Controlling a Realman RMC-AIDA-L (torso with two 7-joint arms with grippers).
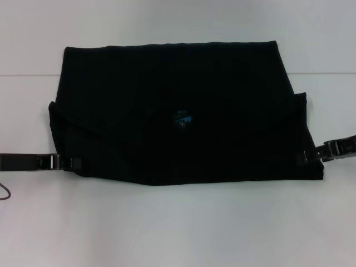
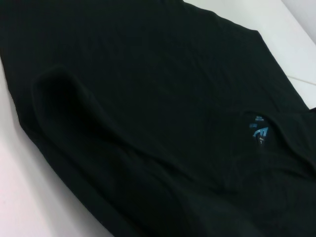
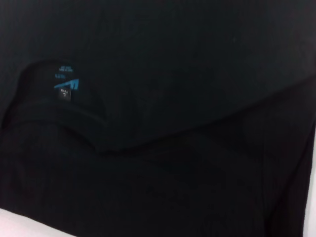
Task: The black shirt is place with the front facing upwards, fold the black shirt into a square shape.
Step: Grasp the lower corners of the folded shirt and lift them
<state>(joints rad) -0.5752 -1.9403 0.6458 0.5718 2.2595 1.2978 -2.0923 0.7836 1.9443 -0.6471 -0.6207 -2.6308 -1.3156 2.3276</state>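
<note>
Nearest the robot: bare white desk [image 1: 178, 228], with a thin dark cable [image 1: 4, 192] curling at the left edge.

Next back, the near hem of the shirt [image 1: 178, 100], running roughly straight across the desk, slightly lower at the right corner. Lying flat in a wide, folded shape, plain black side up, no lettering visible except on the neck label. Both sides turned inward, their edges slanting toward the middle as faint diagonal creases.

At the near left corner: left hand [image 1: 72, 163], low over the desk, reaching in from the left, tip touching or tucked at the shirt's edge. Cannot tell whether wide, narrow or gripping cloth; fingers lost against the black fabric. At the near right corner: right hand [image 1: 309, 156], reaching in from the right, likewise meeting the shirt's side edge. Again cannot tell its state.

Farther in, near the middle of the shirt: a small blue label [image 1: 182, 118], sitting inside the curved neck opening. Seen closer in the left wrist view as blue marks [image 2: 259, 132] on black, with a raised fold of cloth running beside it and white desk [image 2: 19, 197] along one edge. In the right wrist view, the label [image 3: 66, 83] under the arc of the collar, a folded layer's edge crossing the cloth [image 3: 197, 59] nearby.

Farthest: the shirt's far edge, straight and narrower than the near one, then more white desk beyond, crossed by a faint seam line.
</note>
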